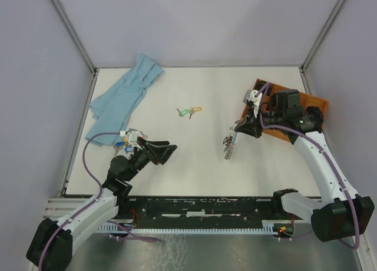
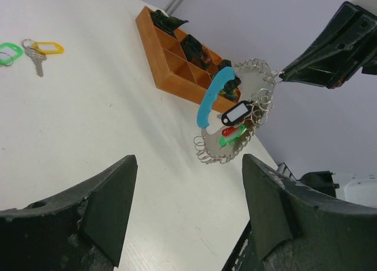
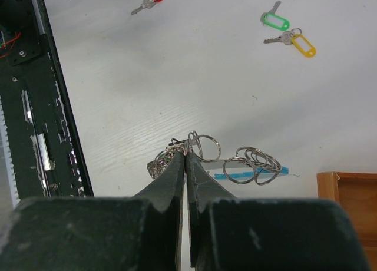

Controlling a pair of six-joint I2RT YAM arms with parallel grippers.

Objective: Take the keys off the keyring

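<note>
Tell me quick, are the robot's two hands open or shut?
Left gripper: open, holding nothing.
Right gripper: shut, pinching the keyring.

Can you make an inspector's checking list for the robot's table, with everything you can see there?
Surface: white table, flat, no spills seen.
Job's things: keyring hangs from the right gripper, blue sleeve and tagged keys on it; green-tagged key and yellow-tagged key lie loose mid-table; red-tagged key lies near the left gripper.
Clutter: blue cloth crumpled at the far left; orange tray with compartments at the far right, dark items inside.
Grippers: left gripper open and empty; right gripper shut on the keyring.
Cables: purple cables run along both arms; no snag seen.
Surroundings: pale walls, metal corner posts; black rail along the table's front edge.
</note>
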